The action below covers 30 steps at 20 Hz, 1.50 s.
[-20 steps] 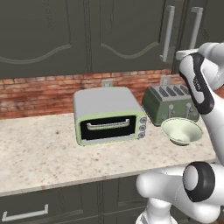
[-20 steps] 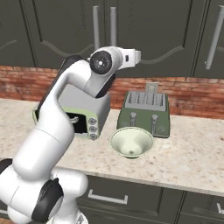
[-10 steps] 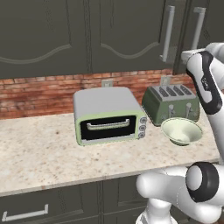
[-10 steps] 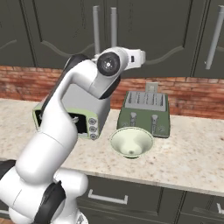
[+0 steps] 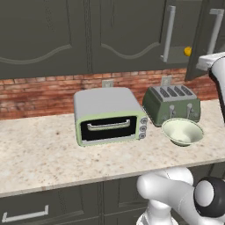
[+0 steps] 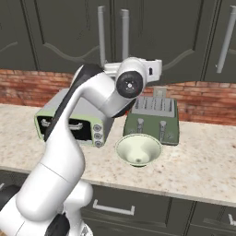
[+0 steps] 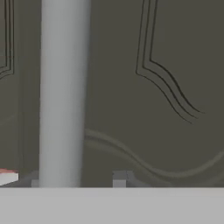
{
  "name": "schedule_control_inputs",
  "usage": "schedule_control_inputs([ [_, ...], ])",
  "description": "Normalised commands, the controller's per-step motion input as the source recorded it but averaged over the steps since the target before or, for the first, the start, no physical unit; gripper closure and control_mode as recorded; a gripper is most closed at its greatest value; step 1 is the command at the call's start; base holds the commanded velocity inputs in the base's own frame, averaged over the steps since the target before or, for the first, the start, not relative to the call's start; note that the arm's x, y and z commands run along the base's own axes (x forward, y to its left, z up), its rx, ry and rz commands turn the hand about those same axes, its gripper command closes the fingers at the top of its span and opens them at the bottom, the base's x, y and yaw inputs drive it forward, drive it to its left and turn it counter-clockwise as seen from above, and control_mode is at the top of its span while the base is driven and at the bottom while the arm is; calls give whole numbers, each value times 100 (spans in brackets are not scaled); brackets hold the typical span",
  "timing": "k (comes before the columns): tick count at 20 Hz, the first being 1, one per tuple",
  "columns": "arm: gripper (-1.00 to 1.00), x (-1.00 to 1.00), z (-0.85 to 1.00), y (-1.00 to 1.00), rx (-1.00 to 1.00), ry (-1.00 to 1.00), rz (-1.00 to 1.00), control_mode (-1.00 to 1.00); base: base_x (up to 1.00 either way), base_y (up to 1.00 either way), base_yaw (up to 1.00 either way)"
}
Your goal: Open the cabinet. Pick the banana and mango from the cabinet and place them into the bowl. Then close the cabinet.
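The cabinet's right door stands ajar, the mango visible inside. The end effector straddles a grey bar handle; whether it pinches cannot be told. The bowl sits near the worktop's front edge, before the toaster.

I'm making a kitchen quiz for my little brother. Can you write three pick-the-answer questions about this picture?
1. Where is the bowl?
A. In front of the toaster
B. On top of the toaster oven
C. Inside the cabinet

2. What colour is the mango peeking out of the cabinet?
A. Purple
B. Yellow-orange
C. Blue

3. How is the cabinet's right door?
A. Shut flat
B. Taken off
C. Swung partly open

Answers:
1. A, it sits on the counter just before the toaster.
2. B, a yellow-orange ball shows in the gap.
3. C, the door angles outward.
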Motion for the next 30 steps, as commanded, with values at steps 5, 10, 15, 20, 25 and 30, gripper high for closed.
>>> schedule_control_inputs([
  [5, 100, -55, 6, -80, 1, -4, 7, -100, 0, 0, 0],
  [10, 100, -44, 2, -69, 4, -2, 7, -100, 0, 0, 0],
  [15, 100, -22, 0, -59, 7, -4, 6, -100, 0, 0, 0],
  [20, 100, 0, 0, -36, 7, 0, 8, -100, 0, 0, 0],
  [25, 100, -10, -2, -7, 1, -1, 0, -100, 0, 0, 0],
  [30, 100, -13, 0, -6, 0, -1, -5, -100, 0, 0, 0],
])
